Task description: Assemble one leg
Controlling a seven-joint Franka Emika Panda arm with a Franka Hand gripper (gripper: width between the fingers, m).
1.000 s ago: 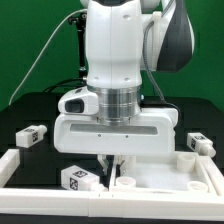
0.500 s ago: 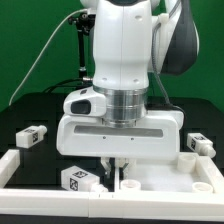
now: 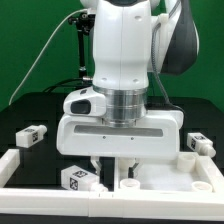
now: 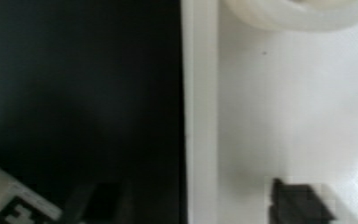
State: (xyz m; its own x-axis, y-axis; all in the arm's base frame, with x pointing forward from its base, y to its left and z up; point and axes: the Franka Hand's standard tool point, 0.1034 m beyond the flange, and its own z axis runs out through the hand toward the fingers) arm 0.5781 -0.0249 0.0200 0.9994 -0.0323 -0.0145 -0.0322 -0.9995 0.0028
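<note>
Opened since half a second ago: gripper, fingers then nearly together, now set well apart, arm otherwise in the same spot. Holding nothing, with only black table and white panel in the gap.

Going from the exterior view's left:
- First, far-left leg, lying on its side on the black table, well apart from the gripper, one square tag facing the camera.
- Next, front leg, also lying down, tags on two visible faces. Low in the picture, between a white raised border and the panel, near the gripper's finger on that side.
- Then the gripper itself, pointing straight down, fingertips low over the panel's near corner.
- Just below the gap and slightly to the right, a round white collar on the panel.
- Further right, a second collar, upright at the panel's far side.
- Last, right-hand leg, on the table beyond the panel, tags showing.

Seen from the wrist: dark fingers wide apart, panel edge between them, black table to one side, white panel to the other. Nothing gripped. No leg sits in either collar.
</note>
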